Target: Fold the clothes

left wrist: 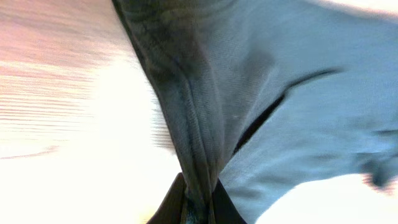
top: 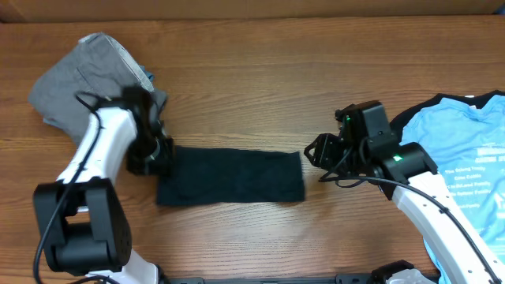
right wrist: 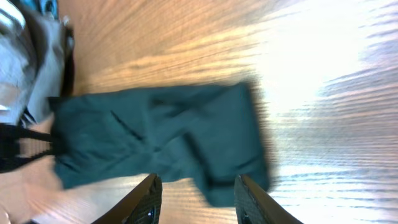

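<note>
The black T-shirt (top: 233, 177) lies folded into a long narrow strip across the middle of the table. My left gripper (top: 151, 162) is shut on its left end; in the left wrist view the dark cloth (left wrist: 186, 124) is pinched between the jaws (left wrist: 198, 205). My right gripper (top: 316, 151) is open and empty, just off the strip's right end. In the right wrist view the shirt (right wrist: 155, 134) lies ahead of the open fingers (right wrist: 198, 199). No logo shows.
Grey trousers (top: 87, 75) lie bunched at the back left, behind my left arm. A light blue printed T-shirt (top: 465, 158) lies spread at the right edge, under my right arm. The table is bare wood (top: 260, 87).
</note>
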Action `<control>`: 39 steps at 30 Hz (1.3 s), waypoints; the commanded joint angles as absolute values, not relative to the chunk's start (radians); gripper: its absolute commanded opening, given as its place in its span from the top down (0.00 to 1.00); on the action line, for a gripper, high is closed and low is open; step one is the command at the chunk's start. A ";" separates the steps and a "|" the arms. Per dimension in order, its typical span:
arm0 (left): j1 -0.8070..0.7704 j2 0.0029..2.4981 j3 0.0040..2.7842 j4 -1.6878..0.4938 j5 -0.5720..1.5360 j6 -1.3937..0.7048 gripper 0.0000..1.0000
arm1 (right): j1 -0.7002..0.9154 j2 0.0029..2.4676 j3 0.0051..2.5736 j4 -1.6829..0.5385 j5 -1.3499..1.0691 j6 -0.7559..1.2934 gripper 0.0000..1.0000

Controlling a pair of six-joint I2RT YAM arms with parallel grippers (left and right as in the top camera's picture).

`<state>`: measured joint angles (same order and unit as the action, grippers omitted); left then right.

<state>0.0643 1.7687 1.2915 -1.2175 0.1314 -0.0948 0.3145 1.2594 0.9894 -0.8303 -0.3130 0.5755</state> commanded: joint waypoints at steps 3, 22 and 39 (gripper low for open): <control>0.024 1.679 1.501 -1.286 0.244 -0.090 0.96 | 0.257 1.225 1.004 -0.826 -0.305 0.568 0.58; -0.516 1.819 1.506 -1.225 0.133 -0.279 0.95 | 0.217 1.225 1.004 -0.852 -0.305 0.568 0.57; -0.564 1.898 1.682 -1.433 -0.031 -0.326 0.25 | 0.217 1.225 1.004 -0.870 -0.309 0.541 0.57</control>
<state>-0.6106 1.9022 1.5806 -1.4055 0.0746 -0.3126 0.2226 1.2407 0.9894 -0.8696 -0.3099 0.5629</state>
